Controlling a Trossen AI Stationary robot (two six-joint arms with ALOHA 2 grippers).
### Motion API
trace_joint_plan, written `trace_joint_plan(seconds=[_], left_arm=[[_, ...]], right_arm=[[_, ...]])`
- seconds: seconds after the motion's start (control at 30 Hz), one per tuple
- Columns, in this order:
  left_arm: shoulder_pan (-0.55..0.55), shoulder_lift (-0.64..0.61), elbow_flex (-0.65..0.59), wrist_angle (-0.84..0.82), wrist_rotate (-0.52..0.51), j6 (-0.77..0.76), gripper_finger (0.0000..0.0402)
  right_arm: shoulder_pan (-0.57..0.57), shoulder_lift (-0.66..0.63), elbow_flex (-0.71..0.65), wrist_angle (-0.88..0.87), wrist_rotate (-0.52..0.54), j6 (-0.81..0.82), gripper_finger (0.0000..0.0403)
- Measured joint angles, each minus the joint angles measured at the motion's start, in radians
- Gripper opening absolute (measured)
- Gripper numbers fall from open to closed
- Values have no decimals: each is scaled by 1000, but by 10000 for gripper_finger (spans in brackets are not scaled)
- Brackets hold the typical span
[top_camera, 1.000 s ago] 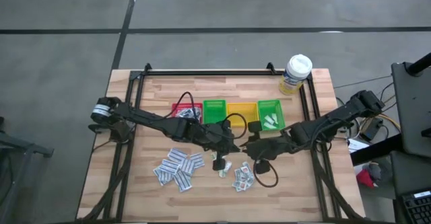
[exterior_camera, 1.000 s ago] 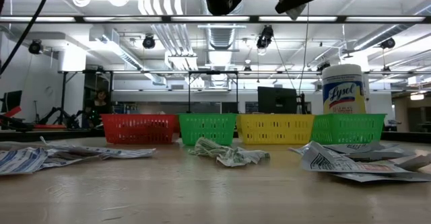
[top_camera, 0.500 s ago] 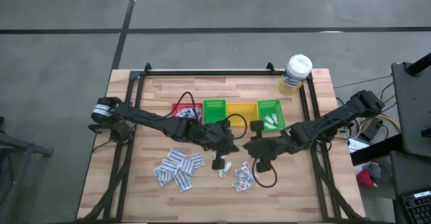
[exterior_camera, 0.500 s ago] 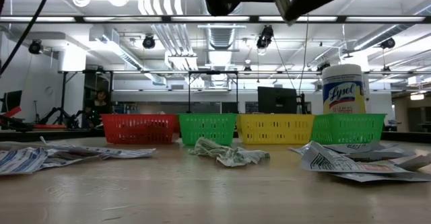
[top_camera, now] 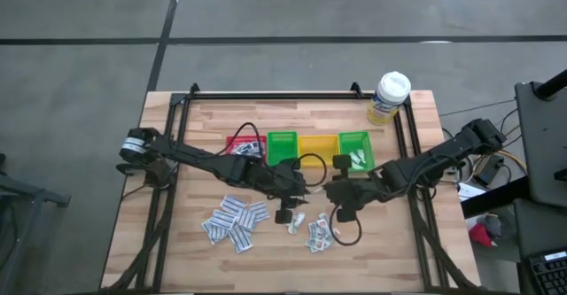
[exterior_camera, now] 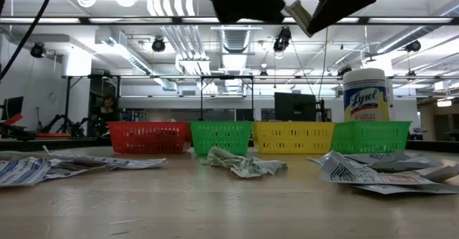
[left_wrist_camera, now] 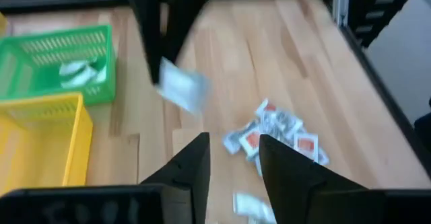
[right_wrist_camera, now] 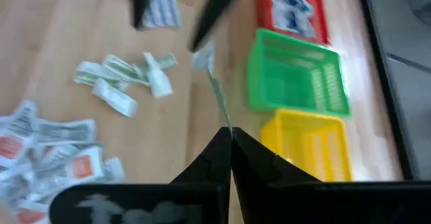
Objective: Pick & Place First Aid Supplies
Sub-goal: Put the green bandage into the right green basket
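Holding a thin white packet [right_wrist_camera: 214, 89] pinched edge-on, the right gripper [right_wrist_camera: 229, 138] hovers mid-table, jaws fully closed on it. The left gripper [left_wrist_camera: 232, 160], just at its nine o'clock in the high view, stands with jaws parted and empty. Loose packets [top_camera: 233, 220] lie at seven o'clock of the pair, more [top_camera: 319, 233] just below them. Judgement: carry level to the bins [top_camera: 319, 146] at twelve o'clock, release low, and keep the left arm clear.

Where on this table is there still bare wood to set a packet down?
Free: the strip between the bins and the back rail, beside the bottle; also the front right corner. Crowded: the packet piles at front and centre under both grippers.
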Motion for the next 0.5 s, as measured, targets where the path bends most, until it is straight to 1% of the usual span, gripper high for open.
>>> trace_joint_plan(seconds=[0.07, 0.27, 0.37, 0.5], left_arm=[[0, -3, 0, -39, 0, 0, 124], [0, -4, 0, -167, -8, -18, 124], [-3, -4, -4, -190, -54, -20, 124], [-15, -4, -40, -186, -167, -6, 124]], right_arm=[[-7, -10, 0, -34, 22, 27, 8], [-72, -52, 0, -145, 26, 141, 8], [-132, -78, 0, -219, 24, 225, 8], [-221, -112, -3, -320, 5, 342, 8]])
